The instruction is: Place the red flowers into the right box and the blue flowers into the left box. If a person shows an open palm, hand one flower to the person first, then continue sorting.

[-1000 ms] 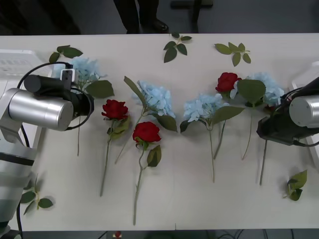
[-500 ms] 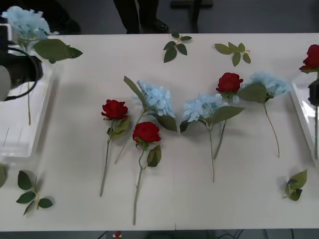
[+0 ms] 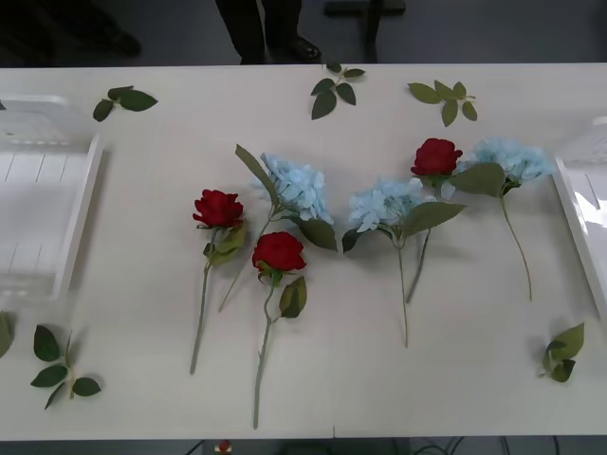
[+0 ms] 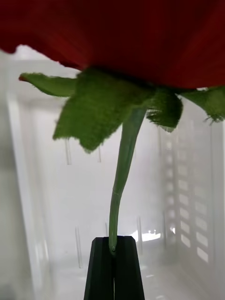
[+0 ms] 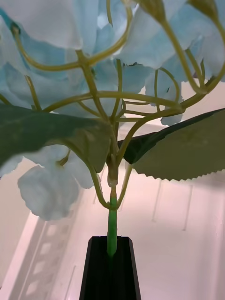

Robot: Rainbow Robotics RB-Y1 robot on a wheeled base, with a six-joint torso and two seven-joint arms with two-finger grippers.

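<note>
While both arms hang out past the desk [image 3: 379,379] edges, my left hand [image 5: 111,255] is clamped on a blue hydrangea [image 5: 93,61] high on its stem above the left box [image 3: 57,190] — light and top-heavy, so I judge it will sway. On the desk lie three red roses [image 3: 219,208] and three blue flowers [image 3: 296,187]; thin stiff stems are the place to pinch. My right hand [image 4: 114,248] pinches a red rose [image 4: 122,37] stem over the right box [image 3: 580,204].
</note>
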